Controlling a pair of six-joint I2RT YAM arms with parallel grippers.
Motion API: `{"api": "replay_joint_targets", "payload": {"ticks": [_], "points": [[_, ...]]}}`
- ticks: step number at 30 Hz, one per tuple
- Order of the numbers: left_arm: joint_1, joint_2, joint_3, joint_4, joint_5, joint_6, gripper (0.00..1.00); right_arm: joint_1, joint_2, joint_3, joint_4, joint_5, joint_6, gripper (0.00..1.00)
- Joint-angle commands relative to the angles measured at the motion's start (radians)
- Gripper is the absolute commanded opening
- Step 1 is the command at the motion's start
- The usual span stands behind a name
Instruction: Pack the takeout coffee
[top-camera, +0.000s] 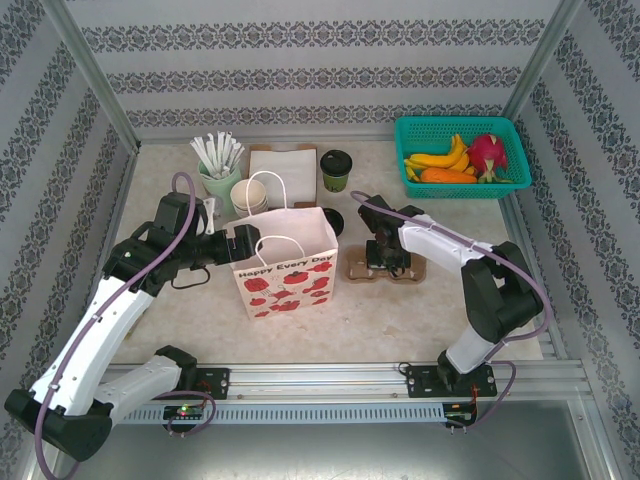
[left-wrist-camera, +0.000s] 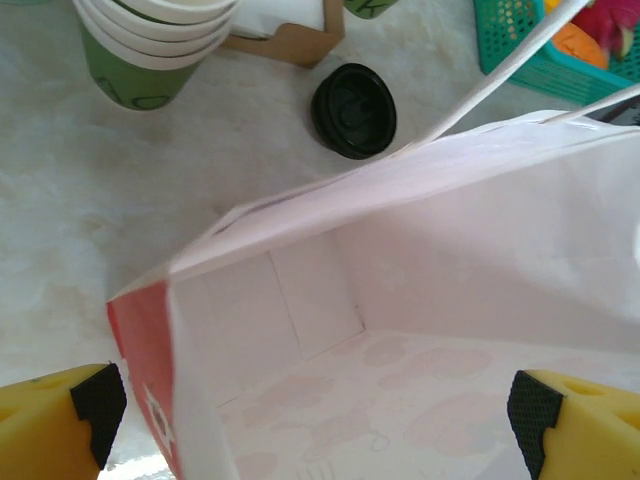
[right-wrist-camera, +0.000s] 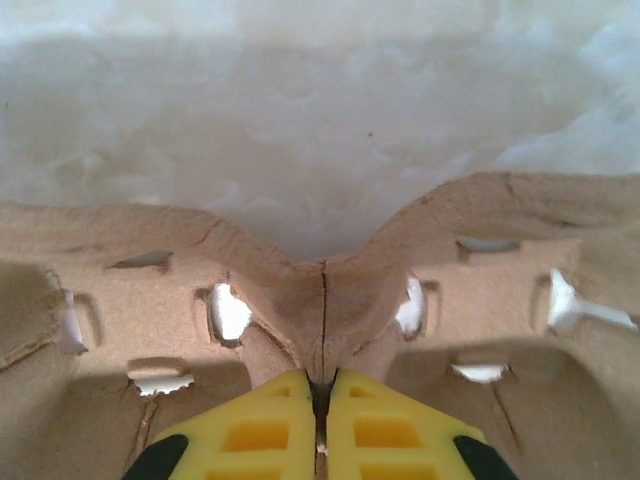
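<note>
Cardboard carrier (right-wrist-camera: 320, 300) is pinched at its middle ridge by the right end effector (right-wrist-camera: 322, 390); the left end effector (left-wrist-camera: 317, 405) gapes wide at the paper bag (left-wrist-camera: 480, 230). Lidded coffee cup (top-camera: 336, 170) stands on the desk (top-camera: 400, 310) behind, not yet packed.

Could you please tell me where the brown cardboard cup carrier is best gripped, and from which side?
Grip the brown cardboard cup carrier by its raised centre ridge, from above: that ridge stands thin and upright between the cup wells. The right claw is shut on it there.
</note>
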Motion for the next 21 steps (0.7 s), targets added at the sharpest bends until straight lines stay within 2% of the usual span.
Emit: {"api": "replay_joint_targets", "payload": {"ticks": [1, 3, 8, 15, 21], "points": [[-0.039, -0.002, 0.000, 0.056, 0.057, -0.021, 1.00, -0.017, -0.059, -0.004, -0.012, 0.069, -0.068, 0.03], [-0.061, -0.005, -0.012, 0.083, 0.078, -0.035, 1.00, -0.043, -0.088, -0.002, -0.014, 0.082, -0.099, 0.00], [-0.104, 0.003, -0.042, 0.146, 0.091, -0.058, 1.00, -0.107, -0.136, 0.019, -0.045, 0.100, -0.156, 0.00], [-0.129, 0.043, -0.027, 0.152, 0.131, -0.044, 1.00, -0.155, -0.203, 0.062, -0.087, 0.105, -0.229, 0.00], [-0.128, -0.030, 0.031, 0.065, 0.011, 0.021, 1.00, -0.169, -0.267, 0.143, -0.146, 0.114, -0.279, 0.00]]}}
